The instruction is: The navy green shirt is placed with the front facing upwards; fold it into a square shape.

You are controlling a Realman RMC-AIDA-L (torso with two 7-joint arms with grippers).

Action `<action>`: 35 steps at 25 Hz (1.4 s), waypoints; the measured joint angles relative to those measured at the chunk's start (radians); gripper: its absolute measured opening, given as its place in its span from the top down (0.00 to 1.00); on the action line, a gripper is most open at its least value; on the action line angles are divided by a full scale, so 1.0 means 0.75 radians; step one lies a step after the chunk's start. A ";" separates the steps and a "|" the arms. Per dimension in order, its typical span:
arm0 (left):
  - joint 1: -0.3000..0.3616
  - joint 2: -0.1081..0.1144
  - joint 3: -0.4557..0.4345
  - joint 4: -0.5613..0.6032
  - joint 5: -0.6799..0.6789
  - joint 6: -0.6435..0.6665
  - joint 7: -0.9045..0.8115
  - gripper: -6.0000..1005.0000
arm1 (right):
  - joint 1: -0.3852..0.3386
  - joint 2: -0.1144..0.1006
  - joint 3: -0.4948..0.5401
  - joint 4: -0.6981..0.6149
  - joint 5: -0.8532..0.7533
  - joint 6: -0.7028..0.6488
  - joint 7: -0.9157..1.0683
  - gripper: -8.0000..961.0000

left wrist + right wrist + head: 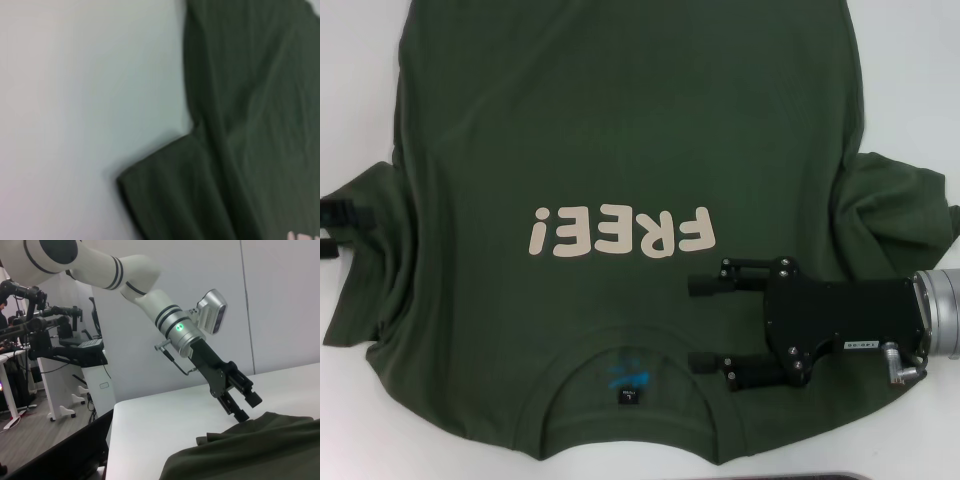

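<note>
Reaching sideways over shirt (620, 130), right gripper (700, 322) jaws apart

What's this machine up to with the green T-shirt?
A two-armed robot is about to fold the navy green shirt, which lies spread flat, print up, on the white table. Nothing is folded yet. The right gripper hovers open over the shirt's chest near the collar. The left gripper is at the edge of the opposite sleeve, open too, and neither holds any cloth.
</note>
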 joint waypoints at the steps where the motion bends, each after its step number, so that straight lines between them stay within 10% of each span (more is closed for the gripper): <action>1: -0.003 0.000 0.000 -0.004 0.015 -0.004 -0.003 0.17 | 0.000 0.000 0.000 0.000 0.000 0.000 0.000 0.16; 35: -0.069 -0.005 0.004 -0.131 0.073 -0.056 -0.009 0.21 | 0.000 -0.004 0.002 0.000 -0.001 -0.013 0.000 0.16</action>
